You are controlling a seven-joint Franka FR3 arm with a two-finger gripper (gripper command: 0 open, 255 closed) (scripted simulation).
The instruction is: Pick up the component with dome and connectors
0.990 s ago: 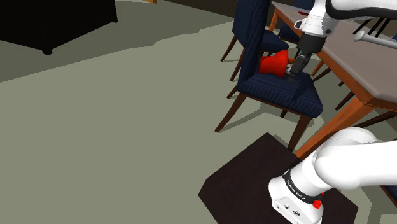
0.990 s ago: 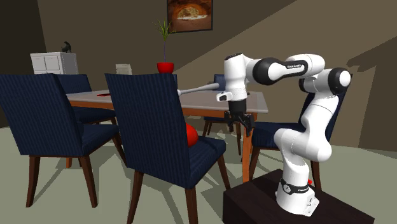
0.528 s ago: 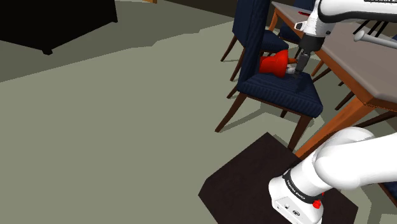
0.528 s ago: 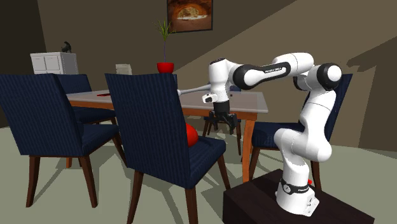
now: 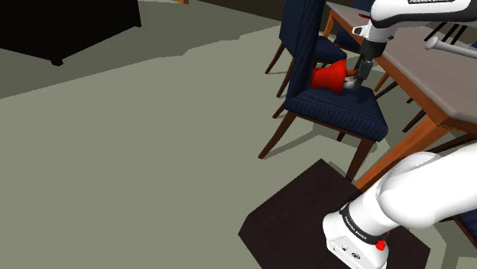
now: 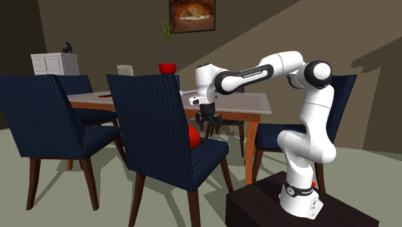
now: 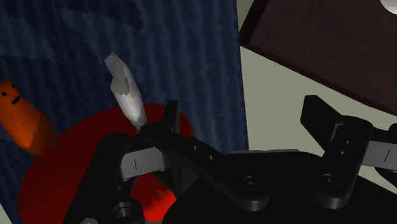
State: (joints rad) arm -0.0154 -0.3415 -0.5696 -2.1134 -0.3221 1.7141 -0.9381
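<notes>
The component is a red dome (image 5: 330, 76) lying on the seat of a navy chair (image 5: 340, 107), close to its backrest. In the wrist view the red dome (image 7: 70, 175) carries an orange connector (image 7: 25, 124) and a pale grey connector (image 7: 124, 92). My black gripper (image 5: 353, 82) hangs just above the dome's near side, open and holding nothing. In the wrist view the gripper (image 7: 235, 146) has its fingers well apart; one finger (image 7: 137, 162) overlaps the dome, the other (image 7: 337, 137) is off over the seat's edge. The second exterior view shows the gripper (image 6: 209, 128) beside the dome (image 6: 192, 135).
The dining table (image 5: 436, 76) stands right behind the chair, with a grey rod (image 5: 451, 47) on it. More navy chairs (image 6: 45, 122) surround the table. A red pot with a plant (image 6: 167, 66) sits on the tabletop. My dark stand (image 5: 321, 222) is below the chair.
The arm has reached further over the chair seat, bringing the gripper from the seat's outer side up to the red dome. The fingers stayed open. The dome has not moved.
</notes>
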